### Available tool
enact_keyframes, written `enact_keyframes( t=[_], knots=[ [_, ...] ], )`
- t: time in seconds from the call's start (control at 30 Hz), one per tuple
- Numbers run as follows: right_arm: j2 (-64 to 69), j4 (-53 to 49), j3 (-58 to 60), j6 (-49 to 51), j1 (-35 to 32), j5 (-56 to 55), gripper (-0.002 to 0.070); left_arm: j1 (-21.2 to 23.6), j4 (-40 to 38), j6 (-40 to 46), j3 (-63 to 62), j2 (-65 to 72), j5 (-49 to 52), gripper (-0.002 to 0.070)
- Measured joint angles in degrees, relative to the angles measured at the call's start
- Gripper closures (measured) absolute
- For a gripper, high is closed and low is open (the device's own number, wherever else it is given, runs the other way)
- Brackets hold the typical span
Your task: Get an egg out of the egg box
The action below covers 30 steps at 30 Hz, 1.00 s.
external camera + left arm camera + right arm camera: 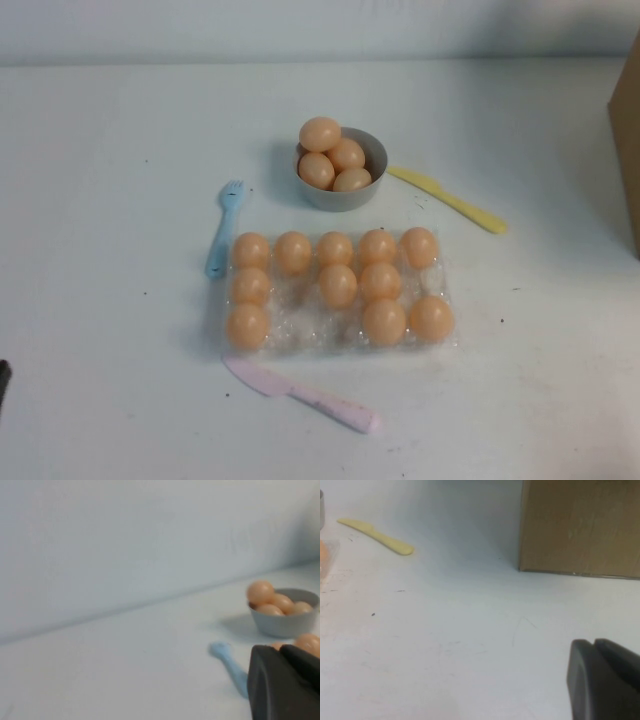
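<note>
The egg (338, 285) is smooth and pale orange-tan, sitting in the middle cup of the middle row of the egg box (300, 330), a clear crinkly plastic tray lying flat near the middle of the table (110, 380). Eleven eggs fill it: five across the far row, three in the middle row, three in the near row (the bare cups show as wrinkled plastic). Neither arm reaches the tray in the high view. The left gripper (285, 682) shows only as a dark block in its own wrist view, low over the table on the tray's left side and well apart from it, and its fingers are closed on nothing. The right gripper (605, 677) is likewise a dark block in its wrist view, out on the right side near a brown cardboard box (580, 527), its fingers also closed on nothing. Just beyond the tray stands a grey bowl (365, 192) holding four more eggs. A blue fork (222, 230) lies by the tray's left far corner, a yellow knife (448, 199) beside the bowl, and a pink knife (300, 395) along the tray's near edge.
</note>
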Motion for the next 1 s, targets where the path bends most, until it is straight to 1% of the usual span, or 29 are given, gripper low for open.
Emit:
enact_keyframes(
  t=[0.07,0.27,0.37,0.43,0.5,0.6,0.73,0.87,1.0],
  knots=[
    [0.00,0.00,0.00,0.00,0.00,0.00,0.0694,4.61,1.11,0.00,0.00,-4.00,0.00,0.0677],
    [0.00,0.00,0.00,0.00,0.00,0.00,0.0694,15.30,1.86,0.00,0.00,-10.33,1.05,0.0678],
    [0.00,0.00,0.00,0.00,0.00,0.00,0.0694,18.93,1.95,0.00,0.00,-11.92,3.66,0.0678],
    [0.00,0.00,0.00,0.00,0.00,0.00,0.0694,20.51,1.99,0.00,0.00,-12.30,5.18,0.0678],
    [0.00,0.00,0.00,0.00,0.00,0.00,0.0694,21.41,2.09,0.00,0.00,-12.30,6.87,0.0678],
    [0.00,0.00,0.00,0.00,0.00,0.00,0.0694,21.56,2.79,0.00,0.00,-12.30,11.00,0.0678],
    [0.00,0.00,0.00,0.00,0.00,0.00,0.0694,21.56,3.59,-0.12,0.00,-12.30,21.06,0.0678],
    [0.00,0.00,0.00,0.00,0.00,0.00,0.0694,21.56,3.65,-2.86,0.10,-12.30,29.39,0.0678],
    [0.00,0.00,0.00,0.00,0.00,0.00,0.0694,21.56,3.74,-5.56,0.10,-12.30,31.45,0.0678]
  ],
)
